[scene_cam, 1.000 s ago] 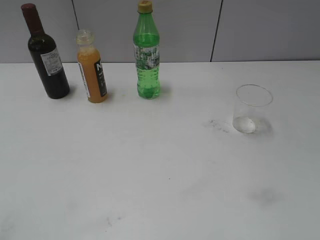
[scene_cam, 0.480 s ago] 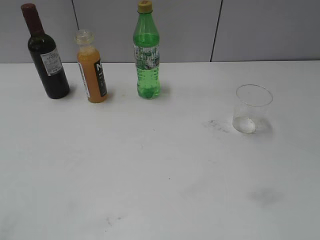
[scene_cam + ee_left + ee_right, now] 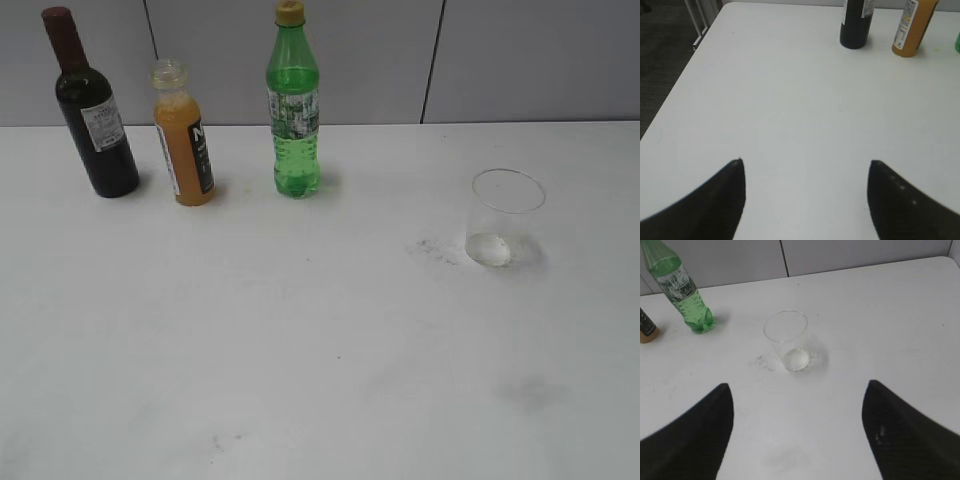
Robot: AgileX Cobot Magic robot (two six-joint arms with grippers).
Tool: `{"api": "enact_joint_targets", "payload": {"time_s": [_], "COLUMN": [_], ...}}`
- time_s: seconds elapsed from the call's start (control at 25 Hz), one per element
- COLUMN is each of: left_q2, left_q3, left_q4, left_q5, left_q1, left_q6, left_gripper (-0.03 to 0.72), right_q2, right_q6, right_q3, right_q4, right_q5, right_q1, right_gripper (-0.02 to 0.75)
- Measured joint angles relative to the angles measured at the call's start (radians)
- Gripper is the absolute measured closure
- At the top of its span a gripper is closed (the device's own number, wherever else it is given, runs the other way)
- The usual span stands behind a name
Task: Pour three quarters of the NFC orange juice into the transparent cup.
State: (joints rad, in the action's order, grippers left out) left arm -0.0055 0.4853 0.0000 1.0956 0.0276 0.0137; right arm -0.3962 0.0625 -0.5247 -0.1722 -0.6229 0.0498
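The NFC orange juice [image 3: 183,140] stands upright at the back left of the white table, uncapped, between two taller bottles; its lower part shows in the left wrist view [image 3: 912,27]. The transparent cup [image 3: 503,218] stands empty on the right, and in the right wrist view [image 3: 788,339] it is ahead of the jaws. My left gripper [image 3: 806,162] is open and empty, well short of the bottles. My right gripper [image 3: 797,385] is open and empty, well short of the cup. Neither gripper shows in the exterior view.
A dark wine bottle [image 3: 92,110] stands left of the juice and a green plastic bottle [image 3: 294,105] with a yellow cap right of it. Grey wall panels rise behind the table. The table's left edge [image 3: 685,65] drops to a dark floor.
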Motion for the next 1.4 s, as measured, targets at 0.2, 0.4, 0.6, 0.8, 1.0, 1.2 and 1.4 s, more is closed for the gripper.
{"api": "enact_joint_targets", "payload": {"time_s": [0.2, 0.4, 0.6, 0.8, 1.0, 1.2, 1.4], "left_q2": [0.0, 0.0, 0.0, 0.0, 0.0, 0.0, 0.0], "left_q3": [0.0, 0.0, 0.0, 0.0, 0.0, 0.0, 0.0], "left_q4": [0.0, 0.0, 0.0, 0.0, 0.0, 0.0, 0.0], "left_q5": [0.0, 0.0, 0.0, 0.0, 0.0, 0.0, 0.0], "left_q1": [0.0, 0.0, 0.0, 0.0, 0.0, 0.0, 0.0], "left_q6": [0.0, 0.0, 0.0, 0.0, 0.0, 0.0, 0.0], "left_gripper": [0.104, 0.104, 0.104, 0.104, 0.104, 0.104, 0.104], "right_q2": [-0.089, -0.149, -0.206, -0.3, -0.43, -0.573, -0.697], "right_q6": [0.001, 0.001, 0.001, 0.001, -0.016, -0.082, -0.133], "right_q3": [0.0, 0.0, 0.0, 0.005, 0.079, 0.177, 0.23], "right_q4": [0.002, 0.003, 0.003, 0.015, 0.166, 0.332, 0.38], "right_q5": [0.191, 0.436, 0.662, 0.819, 1.055, 1.247, 1.324], "right_q1": [0.0, 0.0, 0.0, 0.0, 0.0, 0.0, 0.0], "right_gripper": [0.148, 0.159, 0.164, 0.164, 0.164, 0.164, 0.164]}}
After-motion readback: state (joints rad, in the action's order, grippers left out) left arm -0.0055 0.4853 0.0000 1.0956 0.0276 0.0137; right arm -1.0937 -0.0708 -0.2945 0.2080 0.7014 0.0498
